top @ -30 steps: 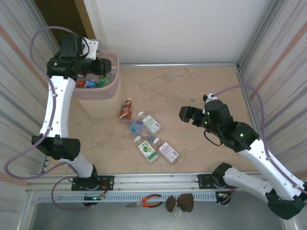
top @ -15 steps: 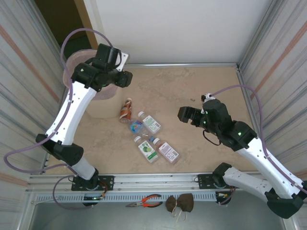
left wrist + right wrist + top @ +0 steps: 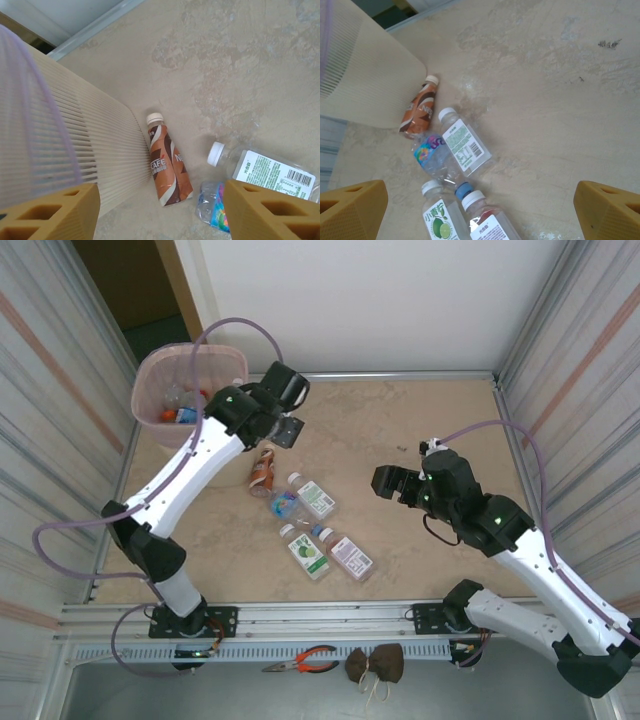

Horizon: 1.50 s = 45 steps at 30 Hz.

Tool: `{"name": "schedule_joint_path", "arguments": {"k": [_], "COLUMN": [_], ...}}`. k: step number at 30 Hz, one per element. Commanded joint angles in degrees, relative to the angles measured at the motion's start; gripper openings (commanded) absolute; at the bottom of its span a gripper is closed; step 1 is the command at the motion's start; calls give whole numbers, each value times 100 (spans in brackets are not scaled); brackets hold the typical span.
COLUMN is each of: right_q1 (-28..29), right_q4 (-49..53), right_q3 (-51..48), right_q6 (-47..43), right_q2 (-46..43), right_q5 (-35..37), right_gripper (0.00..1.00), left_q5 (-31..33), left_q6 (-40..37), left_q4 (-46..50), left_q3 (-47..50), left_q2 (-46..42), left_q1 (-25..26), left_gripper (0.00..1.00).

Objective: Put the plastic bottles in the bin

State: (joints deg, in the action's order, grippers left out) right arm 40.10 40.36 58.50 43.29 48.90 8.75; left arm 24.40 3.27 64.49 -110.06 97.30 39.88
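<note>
Five bottles lie on their sides on the mottled beige table before you: one brown, one crumpled, three clear and white-capped, beside the ribbed pink-and-cream bin, which holds more. Your left gripper hangs near the brown bottle, fingers spread and empty. Your right gripper is likewise wide open.

Illumination is bright, even and diffuse, from overhead. The white back wall approaches overexposure; the doorway at far left is dark. Shadows on the table are faint and soft, close under the bottles. The top view is sharp, with the side walls splaying outward at the frame edges. In the left wrist view the purple cable is blurred, and the coffee bottle label is legible.
</note>
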Motion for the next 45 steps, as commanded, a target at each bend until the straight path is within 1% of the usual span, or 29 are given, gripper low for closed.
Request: {"name": "schedule_joint_path", "arguments": {"k": [1,6,11,19,28,45], "right_q1": [-37,-36,-34,-29,-32,-29], "right_q4": [-81,-39,-28,-28,33,3], "right_q3": [-49,-62,-74,-71,-97,-75], "right_q6": [138,142,134,132,158,115], "right_q2": [-74,-96,-144,-118,-197,-94], "right_q5": [-69,-89,-66,-116,-80,-83], "right_gripper": [94,94,95,95,95,95], "left_q5": [439,931,1657,2072,2037,1201], "left_q6": [500,1205,1842,2444,2781,2658], "left_q4": [-24,9,349,803,886,407], "left_q3": [148,467,581,484,532,927], "left_q2": [195,462,917,1786,2464,2908], "left_q1": [123,174,206,198,50,-296], "left_gripper": [68,67,66,66,71,69]}}
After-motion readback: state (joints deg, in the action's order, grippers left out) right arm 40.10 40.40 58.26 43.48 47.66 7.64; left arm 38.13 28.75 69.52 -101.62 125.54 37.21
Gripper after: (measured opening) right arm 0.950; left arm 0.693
